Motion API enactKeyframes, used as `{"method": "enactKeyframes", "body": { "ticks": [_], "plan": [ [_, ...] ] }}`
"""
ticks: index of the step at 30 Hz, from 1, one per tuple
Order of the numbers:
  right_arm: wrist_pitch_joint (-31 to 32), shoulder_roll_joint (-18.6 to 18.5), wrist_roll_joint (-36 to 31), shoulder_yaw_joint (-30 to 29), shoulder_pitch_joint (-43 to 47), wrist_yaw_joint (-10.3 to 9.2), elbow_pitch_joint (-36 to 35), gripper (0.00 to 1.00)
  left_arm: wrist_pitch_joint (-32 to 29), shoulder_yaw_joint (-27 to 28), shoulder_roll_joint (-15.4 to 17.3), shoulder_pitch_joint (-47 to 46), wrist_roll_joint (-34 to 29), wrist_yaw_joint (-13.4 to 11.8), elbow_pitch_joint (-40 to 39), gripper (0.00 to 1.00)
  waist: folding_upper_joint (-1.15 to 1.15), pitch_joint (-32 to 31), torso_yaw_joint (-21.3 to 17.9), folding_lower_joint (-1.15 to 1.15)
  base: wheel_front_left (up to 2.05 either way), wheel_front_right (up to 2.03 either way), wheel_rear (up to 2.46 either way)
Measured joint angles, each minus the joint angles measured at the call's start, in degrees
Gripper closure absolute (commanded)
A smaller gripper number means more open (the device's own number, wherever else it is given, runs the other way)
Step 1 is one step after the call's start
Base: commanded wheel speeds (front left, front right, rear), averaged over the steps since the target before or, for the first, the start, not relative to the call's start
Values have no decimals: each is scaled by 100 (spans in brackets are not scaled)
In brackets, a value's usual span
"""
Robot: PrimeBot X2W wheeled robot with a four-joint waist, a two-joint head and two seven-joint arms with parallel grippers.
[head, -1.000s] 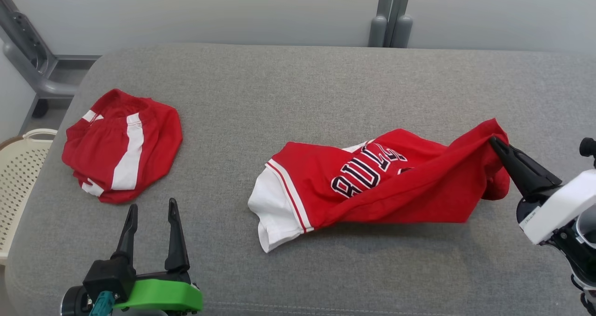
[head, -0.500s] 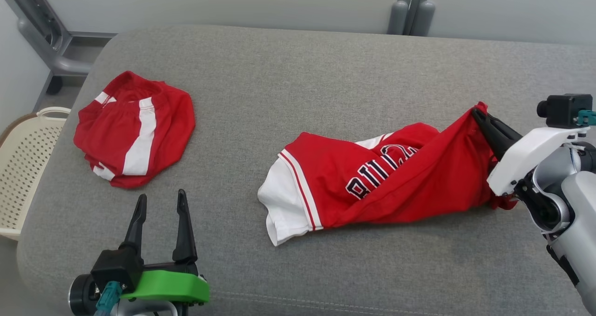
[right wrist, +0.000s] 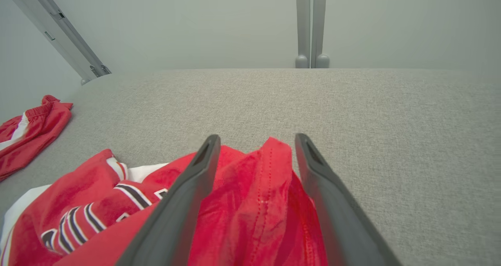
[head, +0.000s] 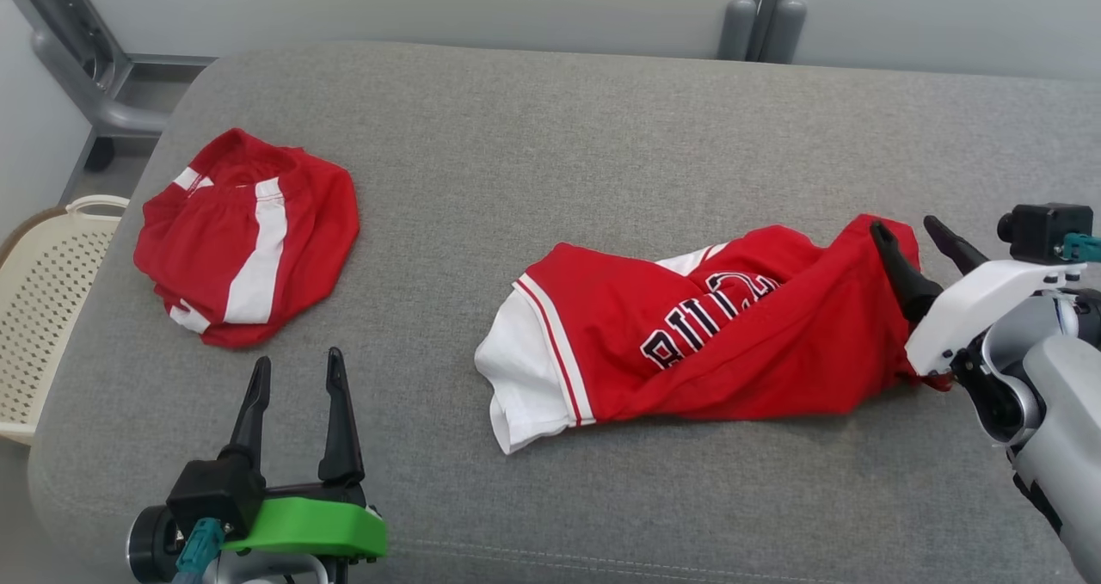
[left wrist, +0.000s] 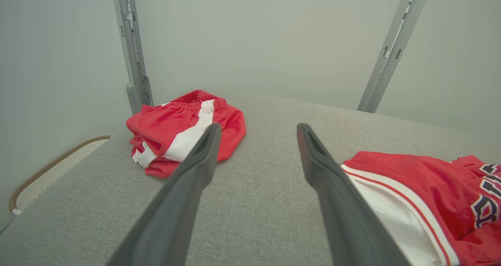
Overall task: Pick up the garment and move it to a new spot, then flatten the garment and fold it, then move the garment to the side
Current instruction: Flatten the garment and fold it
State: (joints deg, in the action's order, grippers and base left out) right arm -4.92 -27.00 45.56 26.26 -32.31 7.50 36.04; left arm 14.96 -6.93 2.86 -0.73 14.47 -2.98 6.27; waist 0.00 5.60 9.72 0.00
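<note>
The garment [head: 714, 343] is a red jersey with white trim and dark lettering, lying crumpled across the grey cushion [head: 550, 137], right of centre. My right gripper [head: 912, 233] stands open at its right end, jaws apart, with a raised red fold [right wrist: 258, 180] of the garment between the fingers but not pinched. My left gripper [head: 294, 379] is open near the front left edge, nothing between its fingers [left wrist: 195, 168]; the garment's white sleeve [left wrist: 391, 215] lies just to its right.
Red shorts with white stripes [head: 245, 236] lie bunched at the cushion's left side. A cream perforated basket [head: 43, 292] stands off the left edge. Grey metal frame posts [head: 761, 12] rise behind the cushion.
My right gripper has opened and let go of the garment's right end, which is still raised in a fold between the open fingers. The head camera shifted slightly. The left arm has not moved.
</note>
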Motion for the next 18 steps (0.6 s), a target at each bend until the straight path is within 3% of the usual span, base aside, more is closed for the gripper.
{"method": "enactKeyframes", "body": {
  "ticks": [10,18],
  "plan": [
    [-333,-304,608,27,906,0,-749,0,0,63,-1,24,-40,1,-26,0,0,-81,-256,0,0,0,0],
    [-274,-371,632,-113,1466,-1,-1147,0,-1,112,-1,46,-51,4,-32,0,0,-79,-375,0,0,0,0]
  ]
}}
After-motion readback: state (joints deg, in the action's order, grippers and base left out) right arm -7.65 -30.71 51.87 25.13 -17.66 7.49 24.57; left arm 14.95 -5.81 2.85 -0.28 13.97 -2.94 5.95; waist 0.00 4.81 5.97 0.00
